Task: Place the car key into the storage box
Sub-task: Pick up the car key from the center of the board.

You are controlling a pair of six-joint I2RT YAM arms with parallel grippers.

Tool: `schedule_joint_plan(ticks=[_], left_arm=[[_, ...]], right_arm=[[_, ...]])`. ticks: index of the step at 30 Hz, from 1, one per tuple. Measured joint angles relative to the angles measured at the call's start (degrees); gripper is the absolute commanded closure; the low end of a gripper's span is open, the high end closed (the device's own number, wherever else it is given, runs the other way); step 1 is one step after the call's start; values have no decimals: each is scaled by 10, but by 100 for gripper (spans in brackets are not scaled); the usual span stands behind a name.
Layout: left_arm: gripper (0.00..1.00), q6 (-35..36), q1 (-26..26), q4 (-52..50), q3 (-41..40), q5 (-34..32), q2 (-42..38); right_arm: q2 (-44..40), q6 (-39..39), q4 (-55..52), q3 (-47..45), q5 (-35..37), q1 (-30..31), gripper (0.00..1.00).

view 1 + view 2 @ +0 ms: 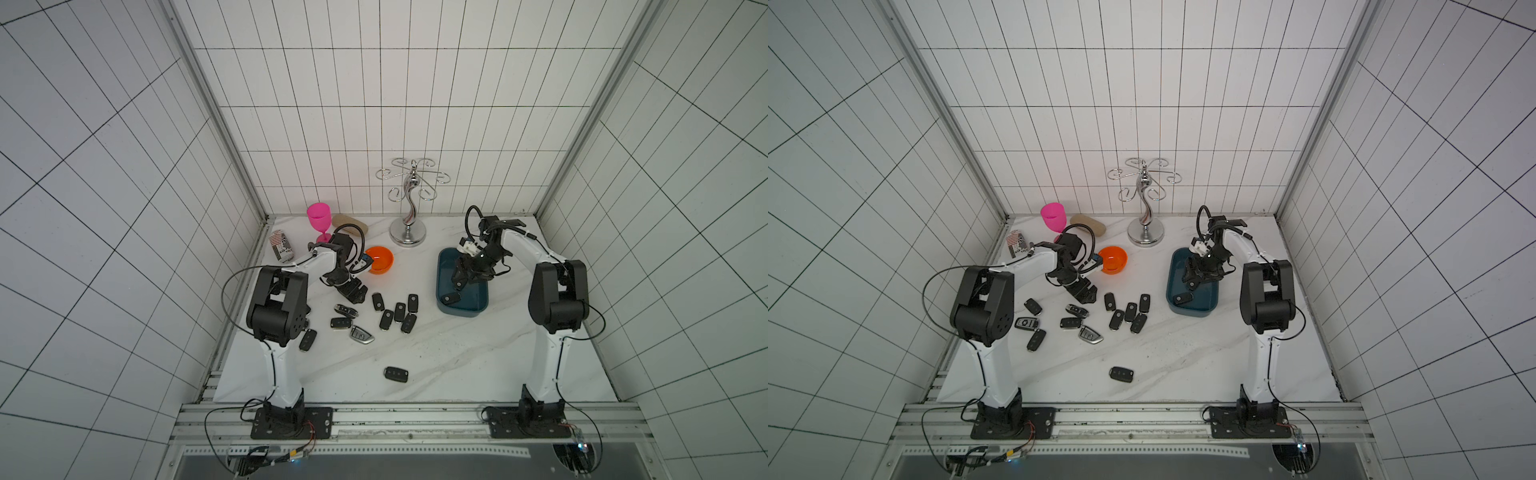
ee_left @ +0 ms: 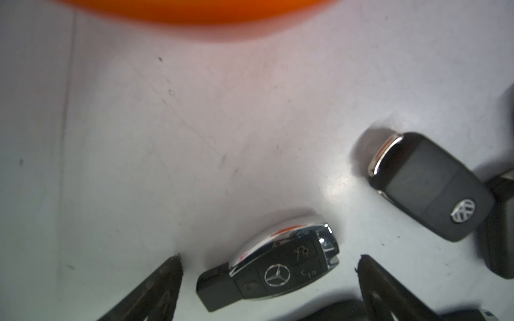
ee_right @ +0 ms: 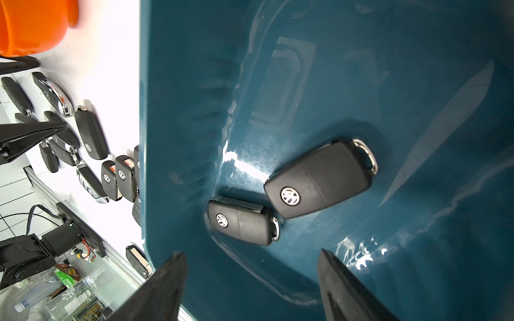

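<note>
Your right fingers [image 3: 169,280] stand spread over the storage box [image 3: 361,69], holding nothing. One car key [image 3: 319,178] and a second key [image 3: 242,221] lie on its floor, just beyond the fingertips. Your left fingers [image 2: 158,289] stand spread either side of a silver-edged key [image 2: 275,266] on the counter [image 2: 194,139].

Orange bowl [image 1: 379,259], pink goblet [image 1: 319,218], chrome stand [image 1: 408,237], patterned can [image 1: 281,246], possibly a tan stone [image 1: 351,222]

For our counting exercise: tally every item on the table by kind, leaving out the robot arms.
car keys: 14
storage box: 1
orange bowl: 1
pink goblet: 1
chrome rack: 1
printed can: 1
tan pebble-shaped object: 1
Total: 20
</note>
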Motion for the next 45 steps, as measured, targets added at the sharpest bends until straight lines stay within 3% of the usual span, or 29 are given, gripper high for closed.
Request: schedule_joint_plan(ticks=[16,22,34,37,39,45], left_arm=[[2,-64,-1,33,-8,-12,-2],[16,-73,-2,54,-25,-21,-10],[18,-82,-1,91,-66,-37,-34],[22,-81,0,95,-79,-43,-42],[31,-81,6,95,-82,-43,-45],[37,-79,17,91,-85,-35,-47]], right_arm=[[-5,-3,3,-1,-3,-7,22],[-5,-3,4,-1,-4,-8,22],[-16,-4,8,-8,-5,-8,22],[-17,-4,9,-8,-5,-8,22],[-17,-4,9,-9,-5,-8,22],[-20,-4,10,-11,-6,-8,22]])
